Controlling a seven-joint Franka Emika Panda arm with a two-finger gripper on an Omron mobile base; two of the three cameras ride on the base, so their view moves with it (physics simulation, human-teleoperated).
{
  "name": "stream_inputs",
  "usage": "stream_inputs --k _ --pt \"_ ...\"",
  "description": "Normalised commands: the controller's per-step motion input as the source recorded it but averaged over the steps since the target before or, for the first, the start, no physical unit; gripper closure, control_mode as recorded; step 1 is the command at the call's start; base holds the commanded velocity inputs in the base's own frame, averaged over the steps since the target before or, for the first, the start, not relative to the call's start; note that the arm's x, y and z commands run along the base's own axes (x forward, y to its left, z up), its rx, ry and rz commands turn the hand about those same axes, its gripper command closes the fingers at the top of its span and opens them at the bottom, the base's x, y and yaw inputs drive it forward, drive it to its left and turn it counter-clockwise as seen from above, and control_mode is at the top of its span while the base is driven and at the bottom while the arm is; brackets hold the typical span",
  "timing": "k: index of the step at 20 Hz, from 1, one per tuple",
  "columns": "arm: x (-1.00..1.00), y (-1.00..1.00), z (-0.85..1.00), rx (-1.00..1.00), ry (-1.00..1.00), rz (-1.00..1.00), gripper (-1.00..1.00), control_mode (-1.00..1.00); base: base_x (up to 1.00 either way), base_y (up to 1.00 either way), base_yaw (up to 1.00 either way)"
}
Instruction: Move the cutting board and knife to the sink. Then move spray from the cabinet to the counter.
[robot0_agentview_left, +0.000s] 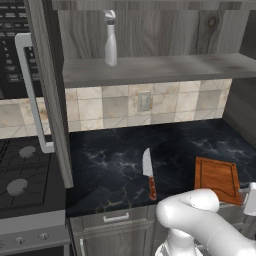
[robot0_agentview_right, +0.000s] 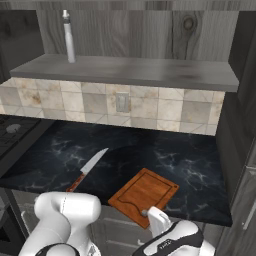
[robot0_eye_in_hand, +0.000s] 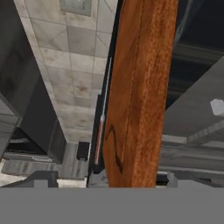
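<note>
End effector, jaws apart, sits at lower centre, at the near edge of the cutting board; board extends toward upper right.

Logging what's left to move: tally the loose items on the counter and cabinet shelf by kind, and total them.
Cutting board: 1, on the counter
Knife: 1, on the counter beside the board
Spray bottle: 1, upright on the cabinet shelf
Total: 3
</note>
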Motion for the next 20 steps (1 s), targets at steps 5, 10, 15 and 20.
stream_inputs --k 5,10,15,20 --pt "0.03 0.04 0.00 0.00 0.00 0.00 -1.00 -1.00 0.00 0.00 0.00" --pt "0.07 0.08 -0.02 0.00 0.00 0.00 -1.00 -1.00 0.00 0.00 0.00" --pt "0.09 0.10 -0.03 0.00 0.00 0.00 -1.00 -1.00 0.00 0.00 0.00" --pt "0.08 0.09 -0.03 0.00 0.00 0.00 -1.00 -1.00 0.00 0.00 0.00"
